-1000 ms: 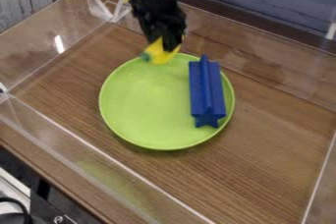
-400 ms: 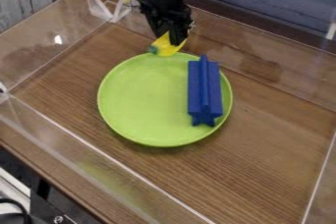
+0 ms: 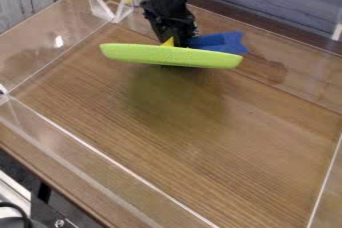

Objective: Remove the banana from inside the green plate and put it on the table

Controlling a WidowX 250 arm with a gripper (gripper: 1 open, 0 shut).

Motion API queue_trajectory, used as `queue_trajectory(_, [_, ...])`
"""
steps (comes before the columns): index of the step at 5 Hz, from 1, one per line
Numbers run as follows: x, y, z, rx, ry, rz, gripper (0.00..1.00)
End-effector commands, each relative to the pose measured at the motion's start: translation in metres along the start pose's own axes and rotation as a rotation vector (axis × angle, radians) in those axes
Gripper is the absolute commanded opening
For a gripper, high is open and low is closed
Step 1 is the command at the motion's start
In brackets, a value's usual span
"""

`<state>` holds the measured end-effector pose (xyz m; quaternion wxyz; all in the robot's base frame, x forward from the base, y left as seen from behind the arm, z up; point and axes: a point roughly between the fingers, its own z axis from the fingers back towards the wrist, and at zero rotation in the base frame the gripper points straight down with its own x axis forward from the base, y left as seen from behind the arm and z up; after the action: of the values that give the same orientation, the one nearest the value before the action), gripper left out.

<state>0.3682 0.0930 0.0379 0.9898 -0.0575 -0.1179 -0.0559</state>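
Observation:
My gripper stands at the back centre, shut on the banana, of which only a small yellow patch shows below the fingers. The green plate is up off the table, seen almost edge-on, with its far rim right at the gripper's fingertips. Its shadow lies on the wood below it. I cannot tell whether the fingers also pinch the plate's rim.
A blue star-profiled block rests on the raised plate, at its right far edge. Clear acrylic walls ring the tabletop on all sides. A grey plank wall runs along the back.
The gripper has risen a little with the banana. The green plate has come up off the table with it and tipped nearly edge-on, and the blue block has shifted toward the plate's right far edge.

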Motion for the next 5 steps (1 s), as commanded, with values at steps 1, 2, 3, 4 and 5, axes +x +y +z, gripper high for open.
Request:
queue_trajectory(1, [-0.015,-0.015,0.005,-0.01,0.009,-0.061,0.0])
queue_trajectory(2, [-0.035,-0.033,0.006,-0.03,0.025,-0.121,0.0])
queue_trajectory(3, [-0.051,-0.048,0.009,-0.047,0.038,-0.173,0.0])
queue_trajectory(4, [-0.054,-0.053,0.007,-0.053,0.045,-0.185,0.0])
queue_trajectory(5, [-0.053,-0.055,0.002,-0.054,0.052,-0.19,0.0])
